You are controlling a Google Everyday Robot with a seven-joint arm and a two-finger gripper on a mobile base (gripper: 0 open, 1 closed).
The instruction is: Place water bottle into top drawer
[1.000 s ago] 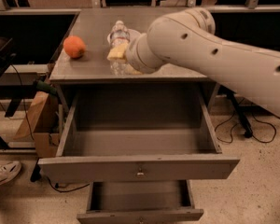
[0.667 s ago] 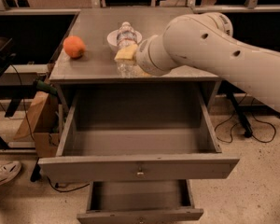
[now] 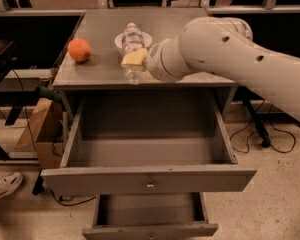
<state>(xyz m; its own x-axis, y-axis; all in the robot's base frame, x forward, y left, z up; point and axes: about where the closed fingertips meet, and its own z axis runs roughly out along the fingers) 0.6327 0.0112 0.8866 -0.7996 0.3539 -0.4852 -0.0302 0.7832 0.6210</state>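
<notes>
A: Water bottle (image 3: 132, 38) status? Start at the fingers.

B: 1 pale yellow finger pad (image 3: 135, 58) lies flat across the bottle's middle, and the other finger is hidden behind it. I read that as a pinch on the bottle. The gripper (image 3: 134, 64) sits at the front edge of the cabinet top (image 3: 100, 71). The bottle is upright with its cap at 12 o'clock and its base level with that edge. It looks lifted off the top, though I can't be sure.

A: What has changed in the last second?

B: The bottle has shifted a little toward 3 o'clock and sits clear of the white bowl (image 3: 146, 38), whose rim now shows behind it at 12 o'clock. The arm (image 3: 225, 49) has swung the same way. I'd judge the pick done and the carry just begun.

A: And the target?

B: The top drawer (image 3: 115, 180) is pulled fully out at 6 o'clock from the bottle, and its floor is bare. The knob (image 3: 150, 185) is centred on the front panel. The next move needs travel toward 6 o'clock, then down. The bottle is crinkly and thin, so it may flex in the grip.

A: Surface and room?

B: The top is grey and matte. An orange fruit (image 3: 79, 50) sits at 9 o'clock from the bottle, well apart from it. The lower drawer (image 3: 150, 230) is also open. A cardboard box (image 3: 37, 129) and a shoe (image 3: 2, 186) are at 8 o'clock, and cables (image 3: 270, 134) lie on the speckled floor (image 3: 280, 199) at 4 o'clock.
</notes>
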